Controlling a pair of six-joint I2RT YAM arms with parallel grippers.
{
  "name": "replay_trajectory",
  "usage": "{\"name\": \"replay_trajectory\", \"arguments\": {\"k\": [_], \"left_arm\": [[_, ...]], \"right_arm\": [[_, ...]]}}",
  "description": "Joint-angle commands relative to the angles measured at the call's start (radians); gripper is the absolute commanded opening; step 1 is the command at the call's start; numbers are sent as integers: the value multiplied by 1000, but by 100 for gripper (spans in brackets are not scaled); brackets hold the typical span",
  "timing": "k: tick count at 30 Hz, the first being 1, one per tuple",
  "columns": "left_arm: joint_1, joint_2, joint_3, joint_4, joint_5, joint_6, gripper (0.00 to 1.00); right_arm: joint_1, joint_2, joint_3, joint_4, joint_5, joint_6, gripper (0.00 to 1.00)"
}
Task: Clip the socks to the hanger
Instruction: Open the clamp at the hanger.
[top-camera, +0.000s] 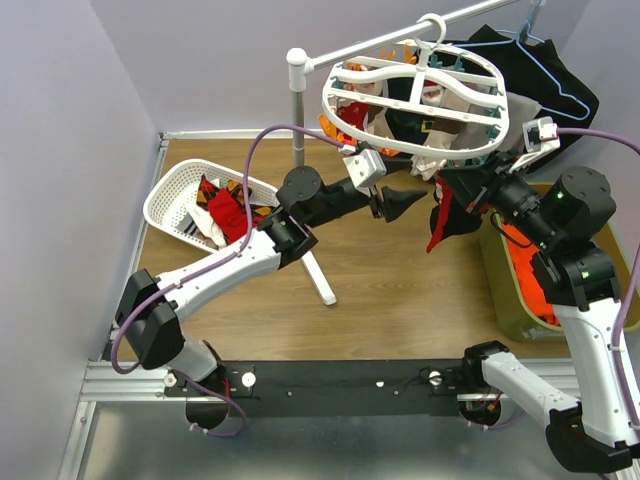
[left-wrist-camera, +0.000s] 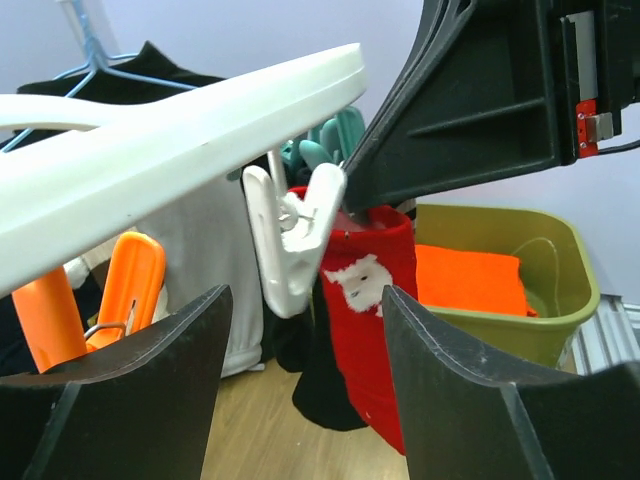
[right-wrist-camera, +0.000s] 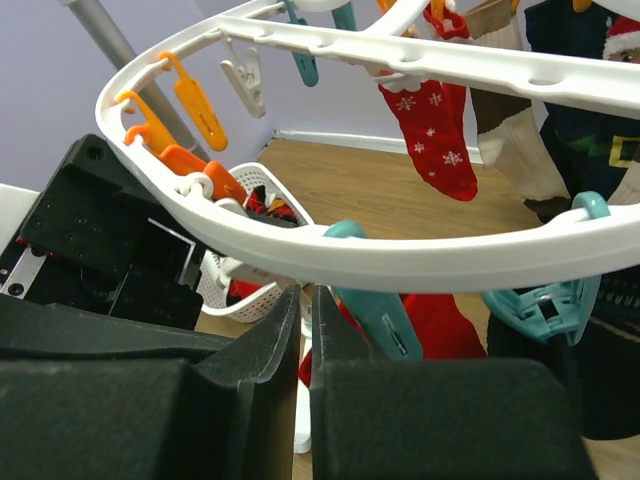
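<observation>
The hanger (top-camera: 328, 100) hung from the rail at 1 o'clock over the surface (top-camera: 400, 290), clips dangling from its rim. The right gripper (top-camera: 447, 190) was clenched on the top of a red Santa sock (top-camera: 437, 225), which hung just under the hanger's near rim, with a black part drooping below.

In the left wrist view the sock's cuff sat just beside a white clip (left-wrist-camera: 290, 240), at the clip's 3 o'clock. Whether they touched could not be told.

The left gripper (top-camera: 418, 197) was released, its fingers (left-wrist-camera: 150, 390) wide apart and grasping nothing. It sat at the sock's 9 o'clock, facing the white clip. An orange clip (left-wrist-camera: 130, 290) hung at the white clip's 8 o'clock.

A snowflake sock (right-wrist-camera: 430, 130) was already clipped on the hanger's far side. More socks (top-camera: 225, 210) lay in the basket (top-camera: 165, 200) at 10 o'clock. A bin (top-camera: 500, 300) holding orange cloth (top-camera: 530, 285) stood at 3 o'clock.
</observation>
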Motion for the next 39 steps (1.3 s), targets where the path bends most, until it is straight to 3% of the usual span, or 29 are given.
{"name": "replay_trajectory", "arguments": {"k": [1, 14, 24, 29, 39], "left_arm": [[43, 42, 53, 22, 176, -24, 71], [63, 85, 117, 25, 264, -75, 71], [61, 72, 88, 69, 242, -145, 54], [52, 58, 66, 82, 182, -155, 50], [29, 40, 57, 82, 92, -155, 40]], "right_arm": [[0, -13, 15, -18, 24, -22, 17], [0, -27, 4, -20, 7, -38, 17], [0, -45, 4, -3, -14, -6, 22], [0, -45, 10, 11, -20, 19, 30], [0, -21, 34, 20, -43, 31, 33]]}}
